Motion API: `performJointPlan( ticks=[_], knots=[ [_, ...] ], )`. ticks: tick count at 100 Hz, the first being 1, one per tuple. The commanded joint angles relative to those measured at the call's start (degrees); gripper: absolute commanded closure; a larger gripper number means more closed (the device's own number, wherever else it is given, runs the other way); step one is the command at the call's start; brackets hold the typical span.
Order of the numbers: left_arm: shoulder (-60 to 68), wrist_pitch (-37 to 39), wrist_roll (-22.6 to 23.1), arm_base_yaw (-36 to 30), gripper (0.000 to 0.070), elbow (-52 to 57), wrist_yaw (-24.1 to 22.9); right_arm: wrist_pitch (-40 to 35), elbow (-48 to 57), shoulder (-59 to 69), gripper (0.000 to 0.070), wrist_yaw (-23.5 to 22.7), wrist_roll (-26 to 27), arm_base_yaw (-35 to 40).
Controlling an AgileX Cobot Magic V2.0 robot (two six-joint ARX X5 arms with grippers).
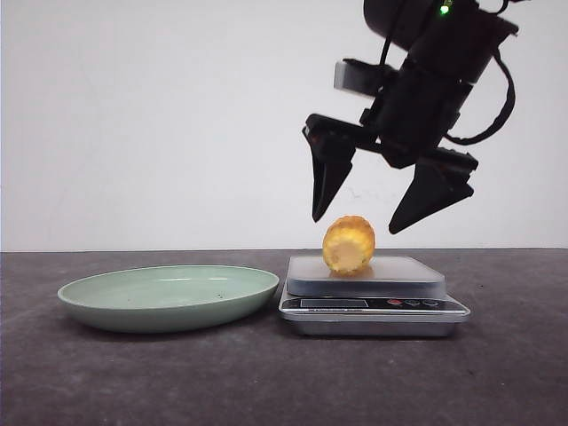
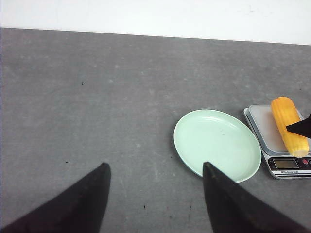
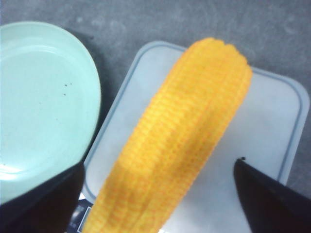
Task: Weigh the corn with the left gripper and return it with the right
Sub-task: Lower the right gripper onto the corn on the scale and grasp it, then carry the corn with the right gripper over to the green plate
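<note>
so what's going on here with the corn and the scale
The corn lies on the kitchen scale, nothing gripping it. The right gripper hangs open just above it, one finger to each side. The left gripper is open too, off to the side over bare table. The green dish beside the scale holds nothing.

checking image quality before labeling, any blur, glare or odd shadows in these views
Front view: evenly lit and sharp, with mild sheen on the green plate and a soft glow under the corn on the scale. Left wrist view: clear, the left gripper fingers are dark silhouettes. Right wrist view: corn is close and soft-focused, the right gripper fingertips blurred black, a shadow beside the plate.
</note>
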Motion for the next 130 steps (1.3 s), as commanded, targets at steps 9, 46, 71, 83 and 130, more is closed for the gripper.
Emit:
performJointPlan(
  ticks=[9, 46, 71, 83, 130],
  knots=[
    [0.2, 0.7, 0.3, -0.2, 0.0350, 0.7, 0.1, 0.5, 0.9, 2.6, 0.0450, 0.2, 1.0, 0.5],
    [-0.1, 0.6, 0.3, -0.2, 0.0349, 0.7, 0.1, 4.2, 0.9, 2.3, 0.0700, 2.9, 2.7, 2.5],
    [-0.1, 0.7, 0.1, -0.2, 0.0349, 0.7, 0.1, 4.0, 4.5, -2.0, 0.0700, 2.3, 3.0, 6.6],
    [-0.1, 0.7, 0.0, -0.2, 0.0349, 0.7, 0.1, 3.0, 10.1, -1.7, 0.0700, 1.3, 2.1, 9.3],
    [-0.1, 0.7, -0.9, -0.2, 0.0349, 0.7, -0.5, 3.1, 25.0, 14.2, 0.0700, 3.3, 2.3, 17.2]
  ],
)
